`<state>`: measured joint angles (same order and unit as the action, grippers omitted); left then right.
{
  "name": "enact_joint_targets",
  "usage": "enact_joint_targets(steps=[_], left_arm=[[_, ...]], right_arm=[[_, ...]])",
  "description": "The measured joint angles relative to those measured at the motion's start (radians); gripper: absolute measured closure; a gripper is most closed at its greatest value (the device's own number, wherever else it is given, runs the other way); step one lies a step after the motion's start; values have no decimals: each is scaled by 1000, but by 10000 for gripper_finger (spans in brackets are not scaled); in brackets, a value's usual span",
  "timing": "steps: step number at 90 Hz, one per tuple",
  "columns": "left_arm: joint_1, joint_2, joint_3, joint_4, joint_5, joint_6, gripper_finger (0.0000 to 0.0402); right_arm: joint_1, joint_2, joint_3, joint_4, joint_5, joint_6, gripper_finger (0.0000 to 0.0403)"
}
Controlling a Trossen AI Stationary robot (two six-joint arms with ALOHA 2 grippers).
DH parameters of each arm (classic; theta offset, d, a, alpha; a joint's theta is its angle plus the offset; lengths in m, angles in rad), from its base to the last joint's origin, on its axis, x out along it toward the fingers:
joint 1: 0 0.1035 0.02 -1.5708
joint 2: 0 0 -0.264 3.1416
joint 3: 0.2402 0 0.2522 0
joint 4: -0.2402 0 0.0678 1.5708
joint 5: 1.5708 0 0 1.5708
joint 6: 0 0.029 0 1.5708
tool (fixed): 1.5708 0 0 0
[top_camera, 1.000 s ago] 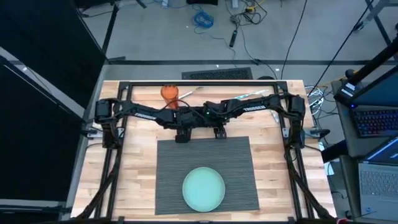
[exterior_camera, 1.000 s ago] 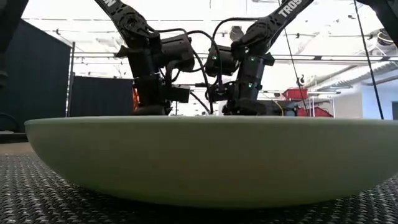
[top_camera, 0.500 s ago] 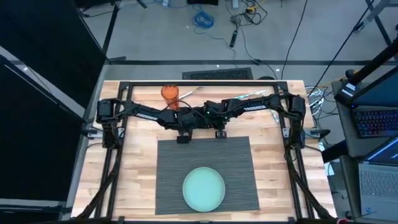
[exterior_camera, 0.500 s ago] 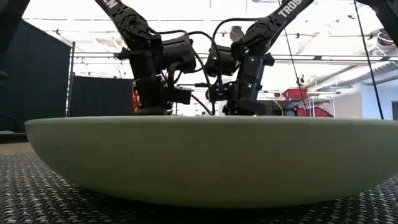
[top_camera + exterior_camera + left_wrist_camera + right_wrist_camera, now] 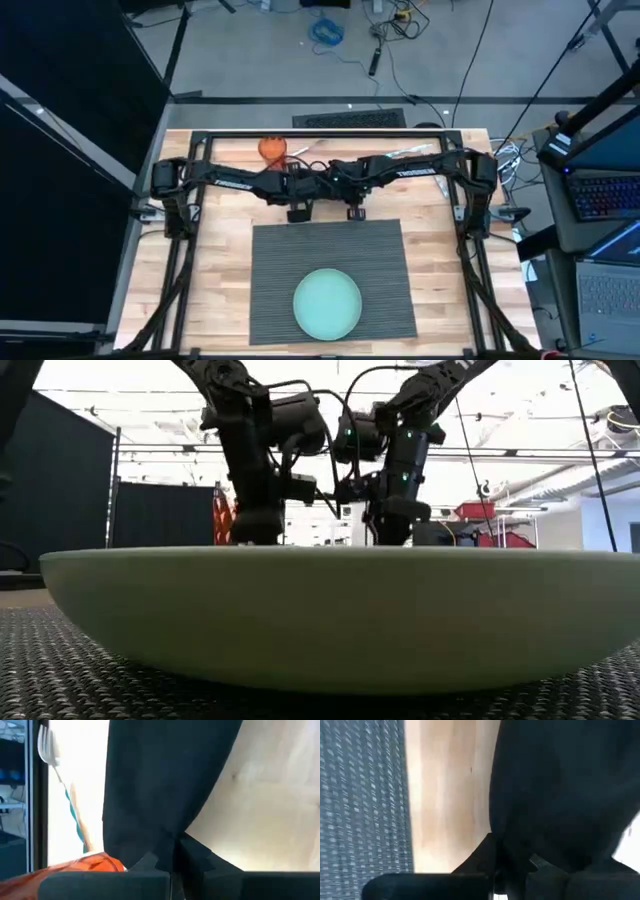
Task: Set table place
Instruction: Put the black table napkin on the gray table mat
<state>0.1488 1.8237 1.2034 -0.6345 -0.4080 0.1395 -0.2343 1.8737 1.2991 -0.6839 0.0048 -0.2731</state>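
The dark grey ribbed placemat point(image 5: 330, 262) lies on the wooden table point(image 5: 215, 280), and the pale teal plate point(image 5: 327, 303) rests on its near half. Just past the placemat's far edge my left gripper point(image 5: 298, 214) and my right gripper point(image 5: 355, 213) stand side by side, pointing down, each shut on the black cloth napkin point(image 5: 165, 780) point(image 5: 560, 790). In the high view the arms hide the napkin. In the low view the plate point(image 5: 330, 615) hides both sets of fingertips. My left gripper pinches the napkin between its two fingers point(image 5: 150, 865), coming from above; the cloth gathers into a peak point(image 5: 172, 832) at the fingers and spreads out below them. One layer or several, I cannot tell. My right gripper pinches another gathered spot of the napkin point(image 5: 495, 842) the same way, from above.
An orange object point(image 5: 272, 150) stands at the far left of the table behind my left arm. A fork with a teal handle point(image 5: 47, 747) and other cutlery point(image 5: 400, 153) lie near the far edge. Bare wood flanks the placemat on both sides.
Both grippers have risen a little and shifted slightly toward the table's far edge, staying side by side.
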Motion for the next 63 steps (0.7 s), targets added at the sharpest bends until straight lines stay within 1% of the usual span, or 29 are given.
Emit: enact_joint_targets(steps=[6, 14, 35, 51, 63], left_arm=[[-18, -4, 29, -25, 2, -28, 401], [-49, -4, 64, -98, 14, -56, 401], [-161, -44, 68, -120, 8, -152, 401], [-257, -102, 71, -139, -29, -217, 401], [-329, -138, 72, -181, -33, -285, 401]], right_arm=[[14, -17, 9, -5, -1, 7, 402], [33, -22, 26, -13, -3, 19, 403], [83, -33, 26, -33, -2, 28, 403], [141, -49, 26, -35, -13, -15, 403], [181, -81, 28, -30, -98, -41, 403]])
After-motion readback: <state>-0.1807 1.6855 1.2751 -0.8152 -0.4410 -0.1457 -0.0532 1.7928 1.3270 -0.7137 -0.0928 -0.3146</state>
